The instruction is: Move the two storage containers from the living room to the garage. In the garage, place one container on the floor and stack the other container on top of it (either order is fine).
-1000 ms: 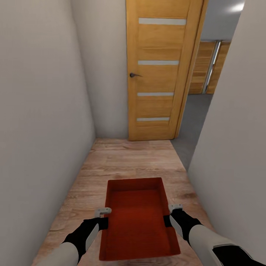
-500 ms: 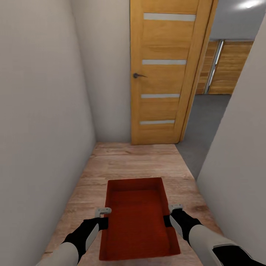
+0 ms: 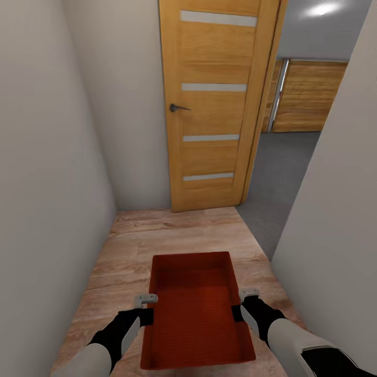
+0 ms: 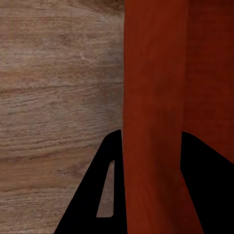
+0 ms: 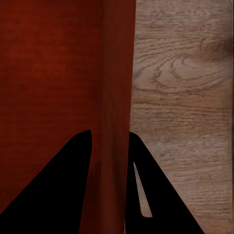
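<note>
I carry one red-orange storage container (image 3: 195, 309) in front of me above the wood-plank floor of a narrow hallway. My left gripper (image 3: 148, 315) is shut on its left wall, and my right gripper (image 3: 236, 312) is shut on its right wall. The left wrist view shows the container wall (image 4: 152, 122) between two black fingers (image 4: 105, 195). In the right wrist view the opposite wall (image 5: 114, 112) is pinched the same way between fingers (image 5: 151, 195). The container is empty. Ahead on the right, the dark grey floor (image 3: 283, 167) of the garage shows through a doorway.
Cream walls close in on the left (image 3: 47, 183) and right (image 3: 335, 209). An open wooden door (image 3: 214, 104) with glass strips stands ahead. Beyond the doorway on the right are wide wooden panelled doors (image 3: 309, 97).
The view has swung, so the door sits further left and more grey floor shows on the right. Both grippers keep the same hold on the container.
</note>
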`<state>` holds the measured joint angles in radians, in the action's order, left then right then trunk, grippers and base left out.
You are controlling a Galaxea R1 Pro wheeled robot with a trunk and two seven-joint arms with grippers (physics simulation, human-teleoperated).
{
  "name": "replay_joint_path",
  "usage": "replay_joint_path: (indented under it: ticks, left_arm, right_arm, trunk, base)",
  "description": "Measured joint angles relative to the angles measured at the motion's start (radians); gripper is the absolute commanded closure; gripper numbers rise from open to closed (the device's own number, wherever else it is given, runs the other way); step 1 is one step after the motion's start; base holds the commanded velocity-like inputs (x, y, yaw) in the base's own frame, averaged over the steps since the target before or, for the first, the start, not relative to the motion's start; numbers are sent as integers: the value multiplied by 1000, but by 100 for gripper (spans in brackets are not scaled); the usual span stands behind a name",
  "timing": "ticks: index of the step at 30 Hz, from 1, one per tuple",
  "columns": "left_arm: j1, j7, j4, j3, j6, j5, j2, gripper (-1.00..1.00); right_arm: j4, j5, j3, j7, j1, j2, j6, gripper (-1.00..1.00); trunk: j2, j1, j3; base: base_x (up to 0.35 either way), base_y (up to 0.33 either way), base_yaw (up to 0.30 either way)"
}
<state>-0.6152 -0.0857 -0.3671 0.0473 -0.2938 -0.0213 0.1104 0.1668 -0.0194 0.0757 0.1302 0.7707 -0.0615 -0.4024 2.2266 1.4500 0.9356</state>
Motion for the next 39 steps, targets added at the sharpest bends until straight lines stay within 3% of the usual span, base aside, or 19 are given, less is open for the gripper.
replay_joint_path:
  ticks: [24,39]
  left_arm:
    - [0,0,0,0,0,0,0,100]
    - [0,0,0,0,0,0,0,100]
  right_arm:
    - [0,0,0,0,0,0,0,100]
    - [0,0,0,0,0,0,0,100]
  trunk:
    - [0,0,0]
    - [0,0,0]
  base:
    - [348,72,-40]
    - [348,71,-193]
